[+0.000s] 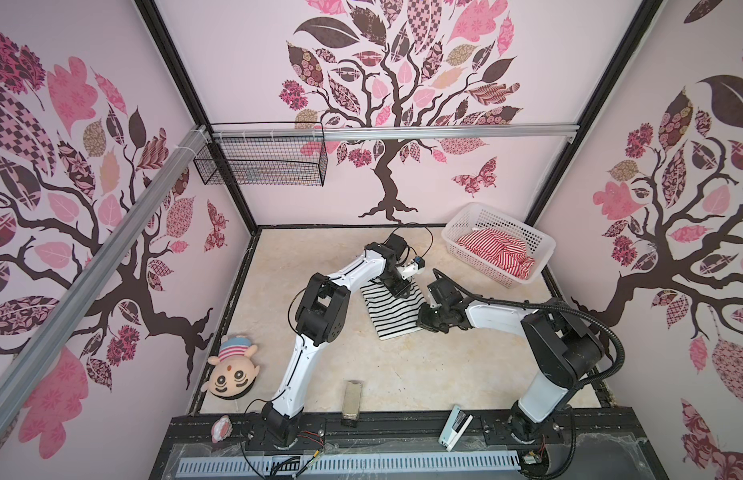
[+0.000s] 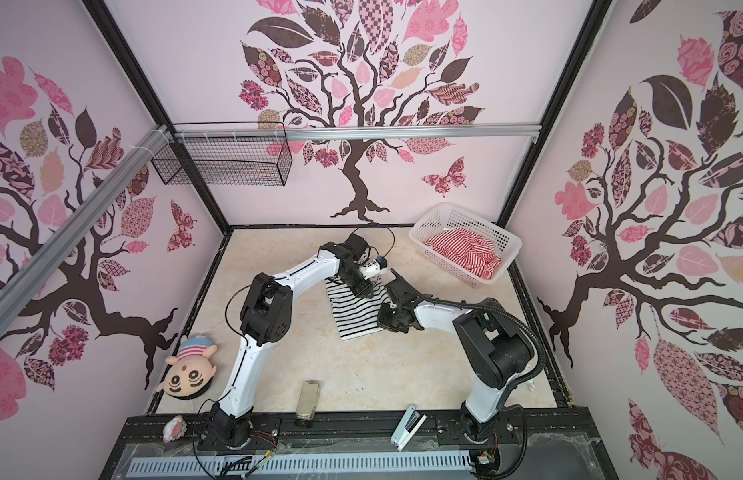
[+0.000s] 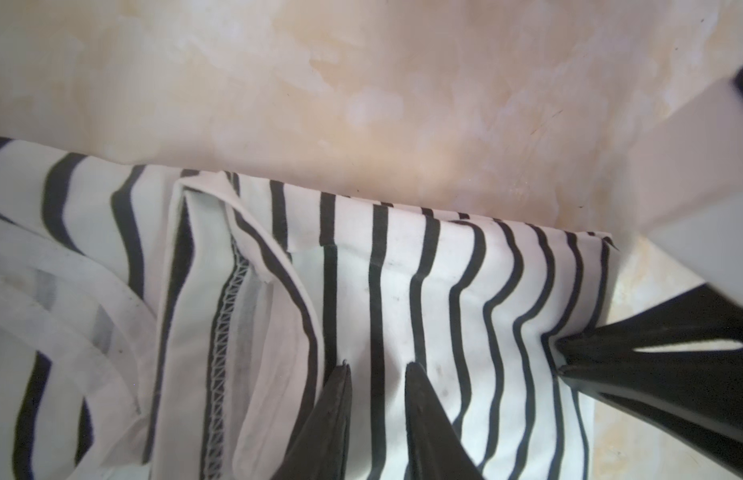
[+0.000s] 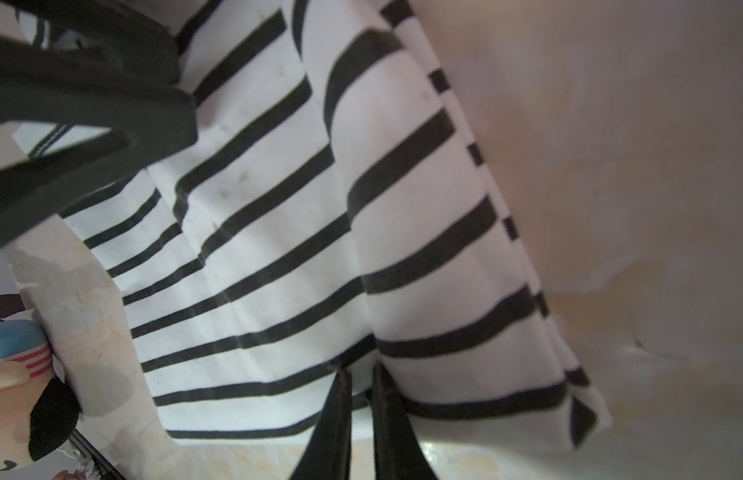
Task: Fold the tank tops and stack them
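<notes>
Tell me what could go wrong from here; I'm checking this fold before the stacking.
The right tool pinches only an edge of the black-and-white tank top, so a pull may lose it or skew the fold. The left tool stands on the same cloth with jaws apart, close by; the two may collide.

soft knit black-and-white tank top (image 3: 403, 270), plastic lattice basket (image 1: 465, 224), matt tabletop (image 1: 403, 374)

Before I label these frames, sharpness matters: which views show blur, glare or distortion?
Left wrist view: black-and-white tank top sharp mid-picture, soft towards one edge. Right wrist view: stripes smeared, plush doll head out of focus. Both top views: sharp, no glare, walls splayed by the wide lens.
</notes>
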You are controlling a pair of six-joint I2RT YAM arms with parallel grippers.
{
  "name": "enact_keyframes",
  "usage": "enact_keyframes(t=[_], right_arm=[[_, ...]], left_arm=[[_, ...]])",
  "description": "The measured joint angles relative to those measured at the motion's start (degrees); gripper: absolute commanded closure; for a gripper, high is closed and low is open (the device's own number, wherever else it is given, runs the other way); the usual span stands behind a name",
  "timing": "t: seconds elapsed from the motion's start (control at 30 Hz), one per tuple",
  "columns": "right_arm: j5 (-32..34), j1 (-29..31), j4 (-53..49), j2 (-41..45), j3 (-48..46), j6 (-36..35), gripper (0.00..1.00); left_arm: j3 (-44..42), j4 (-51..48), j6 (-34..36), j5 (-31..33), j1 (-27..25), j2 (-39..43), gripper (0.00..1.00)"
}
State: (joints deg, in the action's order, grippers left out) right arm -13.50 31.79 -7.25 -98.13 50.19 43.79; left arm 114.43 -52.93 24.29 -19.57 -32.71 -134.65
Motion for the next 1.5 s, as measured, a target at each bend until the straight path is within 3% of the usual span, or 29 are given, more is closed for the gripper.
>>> enact_keyframes(t=[0.37, 0.83, 1.2, 1.33, 1.5], right_arm=[[0.0, 0.0, 0.2, 0.5, -0.7, 0.0, 0.84], [0.0, 0.0, 0.0, 1.3, -1.2, -0.3, 0.82], [0.1, 0.0, -4.1, 10.1, -0.7, -1.2, 0.72], [0.9, 0.0, -5.1, 8.9, 1.9, -1.8, 0.74], [1.8, -0.9, -4.2, 3.4, 5.2, -2.4, 0.77]], left_arm=[[3.7, 4.3, -0.1, 10.6, 0.9, -3.7, 0.73], [5.2, 6.6, -0.5, 13.4, 2.2, -5.3, 0.72], [-9.8, 11.6, -3.2, 11.8, 5.4, 10.3, 0.70], [-12.9, 13.0, -3.3, 10.6, 5.0, 15.0, 0.70], [-16.6, 13.0, -3.3, 9.6, 4.3, 15.2, 0.71]])
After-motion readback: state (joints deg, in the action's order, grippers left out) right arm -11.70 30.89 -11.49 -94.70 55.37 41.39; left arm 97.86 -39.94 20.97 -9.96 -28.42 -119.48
